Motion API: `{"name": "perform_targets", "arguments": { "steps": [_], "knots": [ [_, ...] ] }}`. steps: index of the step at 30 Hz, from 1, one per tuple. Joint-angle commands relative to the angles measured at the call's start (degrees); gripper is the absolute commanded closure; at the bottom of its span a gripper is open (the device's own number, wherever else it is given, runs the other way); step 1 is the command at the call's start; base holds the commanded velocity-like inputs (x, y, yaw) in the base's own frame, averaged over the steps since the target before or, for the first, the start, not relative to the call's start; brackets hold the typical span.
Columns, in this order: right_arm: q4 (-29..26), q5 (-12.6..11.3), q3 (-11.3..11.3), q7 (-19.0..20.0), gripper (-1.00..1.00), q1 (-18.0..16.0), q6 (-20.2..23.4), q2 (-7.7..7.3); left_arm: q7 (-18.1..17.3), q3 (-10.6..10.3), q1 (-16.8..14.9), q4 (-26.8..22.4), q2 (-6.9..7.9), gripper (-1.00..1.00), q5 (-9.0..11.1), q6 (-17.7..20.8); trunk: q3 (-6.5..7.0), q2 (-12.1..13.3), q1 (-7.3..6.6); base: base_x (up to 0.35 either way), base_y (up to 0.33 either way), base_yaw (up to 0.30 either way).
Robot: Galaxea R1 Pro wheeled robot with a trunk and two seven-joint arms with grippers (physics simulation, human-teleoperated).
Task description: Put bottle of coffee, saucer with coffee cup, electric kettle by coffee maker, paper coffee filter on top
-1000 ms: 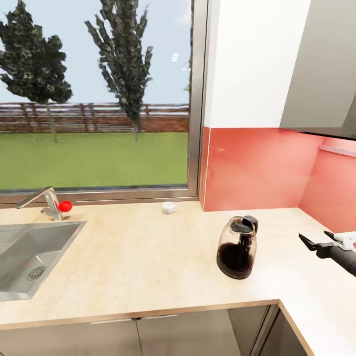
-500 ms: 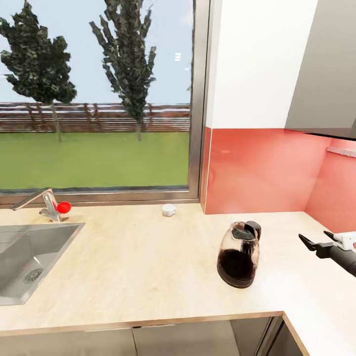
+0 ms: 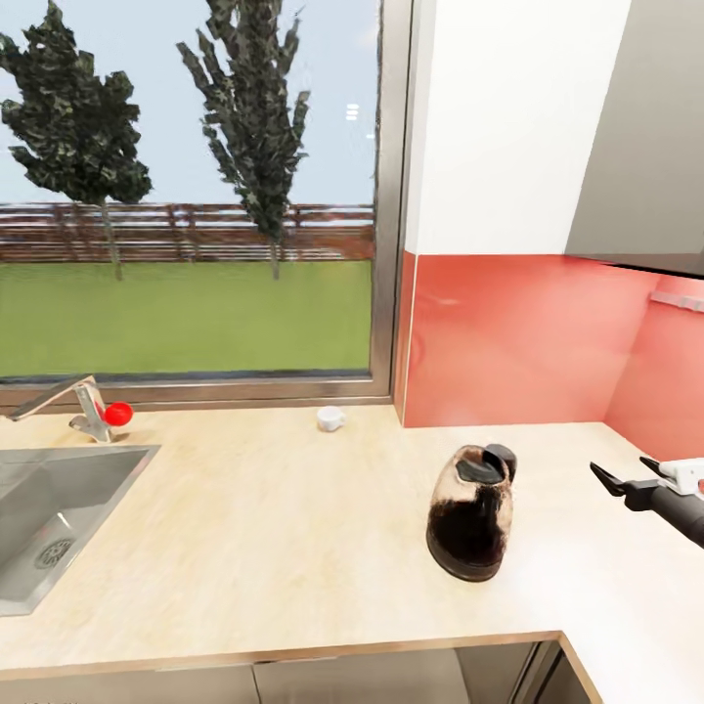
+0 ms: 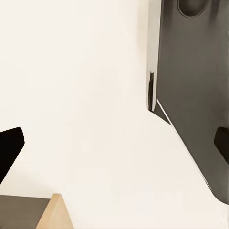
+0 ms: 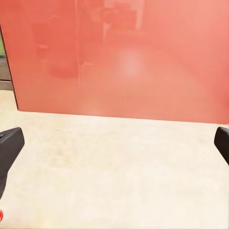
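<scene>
The electric kettle (image 3: 472,513), a clear glass jug with a dark base and lid, stands upright on the kitchen countertop (image 3: 274,528) near its inner corner. The tiny white coffee cup (image 3: 330,418) sits at the back by the window frame. My right gripper (image 3: 631,472) hovers open over the counter to the right of the kettle, apart from it; in its wrist view the right gripper (image 5: 114,145) faces bare counter and red backsplash. The left gripper (image 4: 114,148) is open over a white surface, holding nothing. Coffee maker, bottle of coffee, paper coffee filter, saucer and kitchen shelf are out of view.
A steel sink (image 3: 59,508) is set into the counter at left, with a faucet (image 3: 83,409) and a red knob (image 3: 118,414) behind it. The red backsplash (image 3: 508,337) closes the corner. A grey cabinet (image 3: 645,137) hangs above right. A dark grey panel (image 4: 191,95) stands beside the left gripper.
The head view has shifted a little, so sink and faucet sit further left in the picture. Kettle and cup have not moved on the counter; the right gripper stays open.
</scene>
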Motion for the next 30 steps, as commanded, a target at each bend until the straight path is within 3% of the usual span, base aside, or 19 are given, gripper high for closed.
{"name": "perform_targets", "arguments": {
  "steps": [1, 17, 30],
  "knots": [
    [0.0, -0.6, -0.1, 0.3, -1.0, 0.0, 0.5, 0.0, 0.2, -0.5, 0.0, -0.2, 0.02, -1.0, 0.6, 0.4, -0.05, 0.0, 0.03, 0.106, -0.053, 0.076],
    [0.0, -0.5, 0.0, 0.3, -1.0, 0.0, 0.5, 0.08, 0.3, -0.4, 0.0, 0.0, 0.02, -1.0, 0.6, 0.3, -0.52, 0.0, 0.03, 0.014, -0.007, 0.096],
    [1.5, -0.5, 0.3, 0.2, -1.0, 0.0, 0.3, 2.81, 0.2, -0.6, 0.0, -0.2, 0.01, -1.0, 0.5, 0.4, -0.53, 0.0, 0.03, 0.0, 0.0, 0.001]
  ]
}}
